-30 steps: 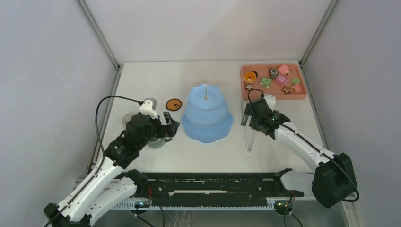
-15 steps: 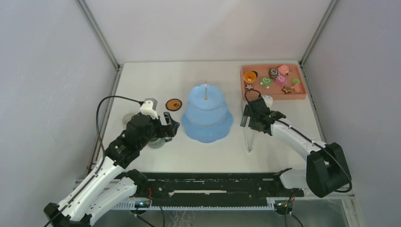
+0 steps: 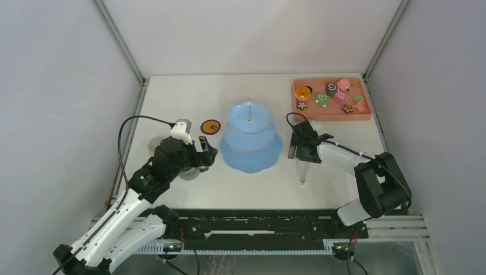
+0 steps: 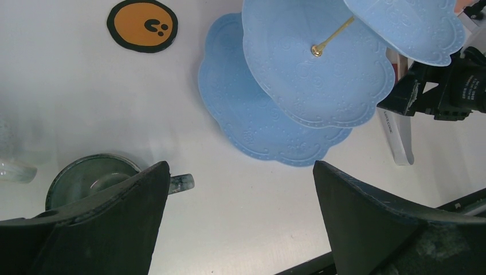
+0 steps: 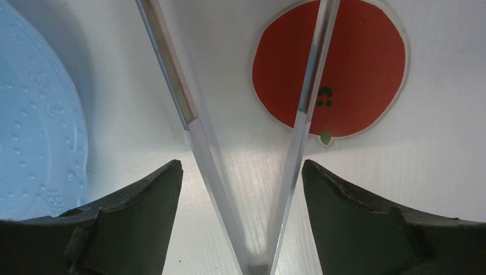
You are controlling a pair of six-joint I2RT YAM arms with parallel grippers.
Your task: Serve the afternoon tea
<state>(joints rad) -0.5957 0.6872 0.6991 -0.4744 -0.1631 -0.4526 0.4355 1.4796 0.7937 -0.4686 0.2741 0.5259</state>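
- Right arm has lowered; right gripper (image 5: 240, 172) now straddles tongs (image 5: 172, 71), jaws apart, nothing held.
- Cake stand (image 3: 251, 140) mid-worktop.
- Left gripper (image 4: 240, 166) spread wide, left of cake stand.
- Pastries (image 3: 322, 98) in far-right-corner tray (image 3: 367, 118).
- Centre both tong arms, then squeeze evenly.

Cake stand (image 4: 298, 86): light blue plastic, matt-to-satin, embossed lace texture; centre rod (image 4: 332, 39) shiny gold metal. Tongs (image 5: 172, 74): polished metal, mirror-like. Mug (image 4: 86, 180): grey-green, mottled glossy glaze. Table (image 4: 86, 97): smooth matt white. Orange disc (image 4: 142, 24) and red disc (image 5: 361, 63): flat, paper-like, matt. Right gripper fingers (image 5: 126, 223): matt black plastic, edges slightly rough.
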